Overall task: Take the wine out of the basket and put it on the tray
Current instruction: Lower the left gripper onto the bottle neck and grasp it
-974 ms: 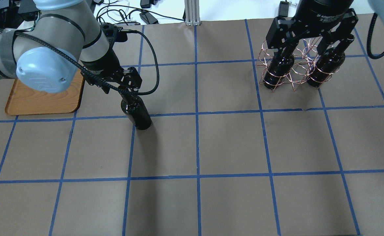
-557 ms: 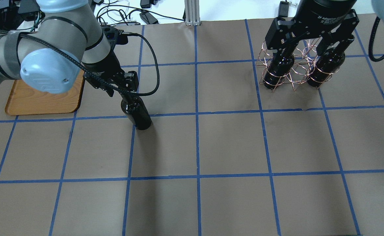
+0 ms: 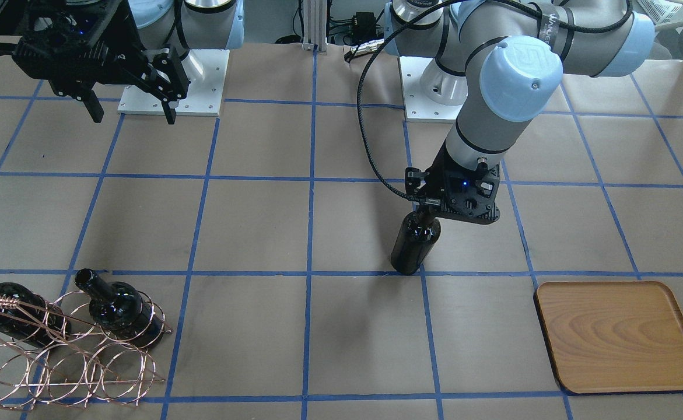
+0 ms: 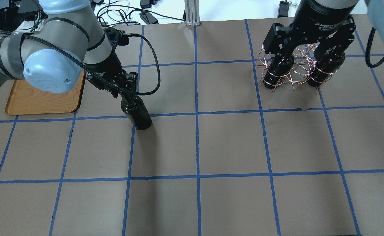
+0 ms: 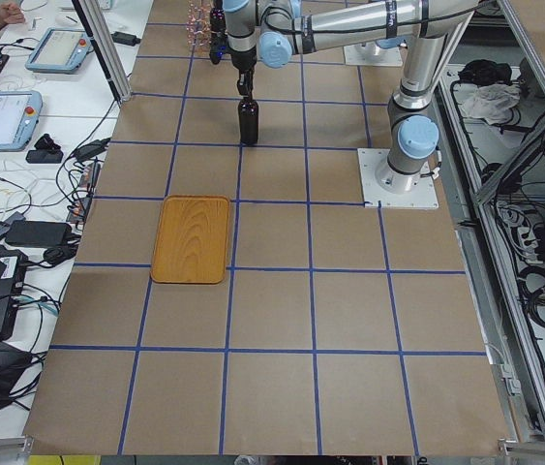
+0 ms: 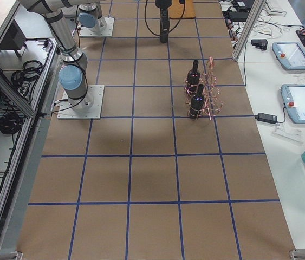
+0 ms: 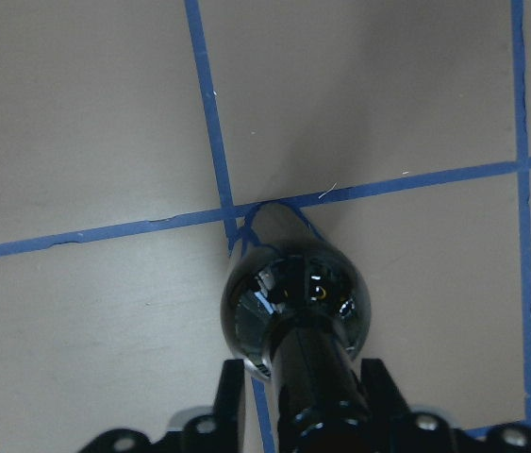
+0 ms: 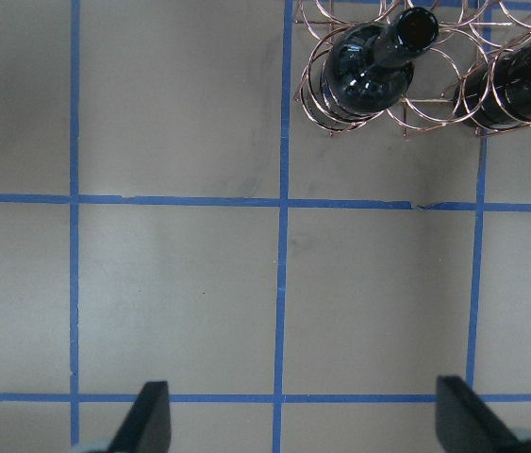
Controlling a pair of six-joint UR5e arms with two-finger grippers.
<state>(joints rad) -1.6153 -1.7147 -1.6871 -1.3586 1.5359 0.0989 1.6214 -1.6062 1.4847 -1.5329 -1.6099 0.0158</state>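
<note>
A black wine bottle [image 4: 138,114] stands upright on the table, right of the wooden tray [image 4: 44,100]. My left gripper [image 4: 126,94] is closing on its neck from above; in the left wrist view the fingers [image 7: 230,401] are on both sides of the neck. The bottle [image 3: 413,246] and the tray [image 3: 621,337] also show in the front view. Two more bottles [image 4: 277,70] [image 4: 326,65] sit in the copper wire basket [image 4: 293,75] at the far right. My right gripper [image 4: 310,46] hangs open and empty high above the bare table, on the near side of the basket.
The table is brown paper with a blue tape grid. Cables and power bricks [image 4: 146,16] lie beyond its far edge. An aluminium post [image 4: 191,11] stands at the far middle. The tray holds nothing.
My left gripper's fingers have closed in on the bottle's neck. The bottle has stayed in place. The right gripper has shifted slightly above the bare table.
</note>
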